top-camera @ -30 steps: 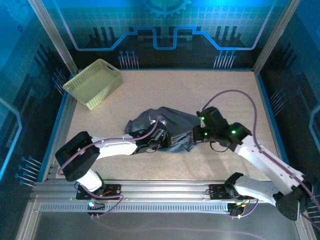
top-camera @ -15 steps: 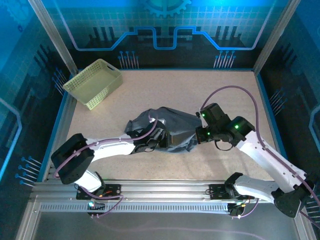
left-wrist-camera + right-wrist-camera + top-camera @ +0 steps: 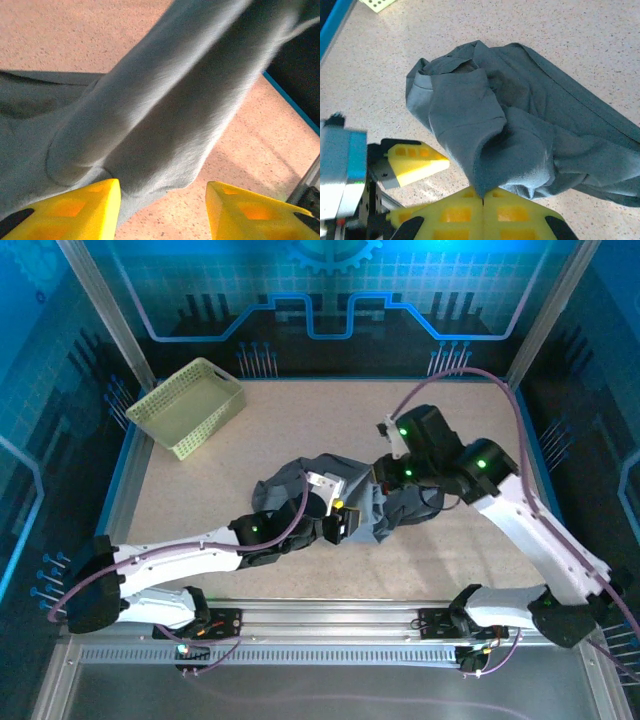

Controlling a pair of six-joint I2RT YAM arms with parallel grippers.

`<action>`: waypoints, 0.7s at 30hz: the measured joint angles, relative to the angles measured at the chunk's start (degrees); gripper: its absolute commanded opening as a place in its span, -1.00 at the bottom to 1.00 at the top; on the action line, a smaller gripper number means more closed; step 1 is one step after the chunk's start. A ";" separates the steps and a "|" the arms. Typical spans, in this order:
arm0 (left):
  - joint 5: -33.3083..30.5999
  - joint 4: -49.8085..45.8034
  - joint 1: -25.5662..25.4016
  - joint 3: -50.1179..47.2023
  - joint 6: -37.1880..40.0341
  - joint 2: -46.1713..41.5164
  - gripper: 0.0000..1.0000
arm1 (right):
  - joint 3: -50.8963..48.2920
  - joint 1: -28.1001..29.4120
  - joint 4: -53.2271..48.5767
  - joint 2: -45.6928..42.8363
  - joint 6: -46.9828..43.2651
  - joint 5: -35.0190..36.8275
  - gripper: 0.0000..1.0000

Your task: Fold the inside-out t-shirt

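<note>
The t-shirt (image 3: pixel 290 485) lies bunched and wrinkled in the middle of the worktop (image 3: pixel 300 425), dark grey against the speckled surface. The basket (image 3: pixel 190 405) sits well apart from it, in the upper left of the overhead view.

My right fingers (image 3: pixel 482 214) are pressed fully together, and a peak of the cloth runs straight down into the seam between them, so I have a pinch of the shirt there. From my right wrist, the rest of the shirt spreads away above that pinch. A thick rolled part is at centre left, and a long seamed edge stretches toward the right of the frame.

My left fingers (image 3: pixel 342 518) stand apart with nothing clamped between them. From my left wrist, a broad fold of the shirt slants from the upper right down to the lower left. Its rounded lower edge ends just above the gap, closer to the finger at the right of the frame. Bare worktop shows between the two tips. In the overhead view these fingers sit at the shirt's near edge, close beside my right ones.
</note>
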 measured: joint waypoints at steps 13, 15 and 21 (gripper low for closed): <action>-1.84 6.54 3.13 1.64 -5.92 11.74 0.00 | 1.86 3.56 2.45 7.21 2.32 2.08 -1.00; -1.88 6.64 4.22 1.64 -6.51 12.90 -0.25 | 1.86 3.26 2.58 7.10 2.32 2.19 -1.00; -1.64 6.97 5.03 1.31 -6.93 12.94 -0.93 | 1.66 -0.68 4.81 8.04 1.95 1.44 -1.00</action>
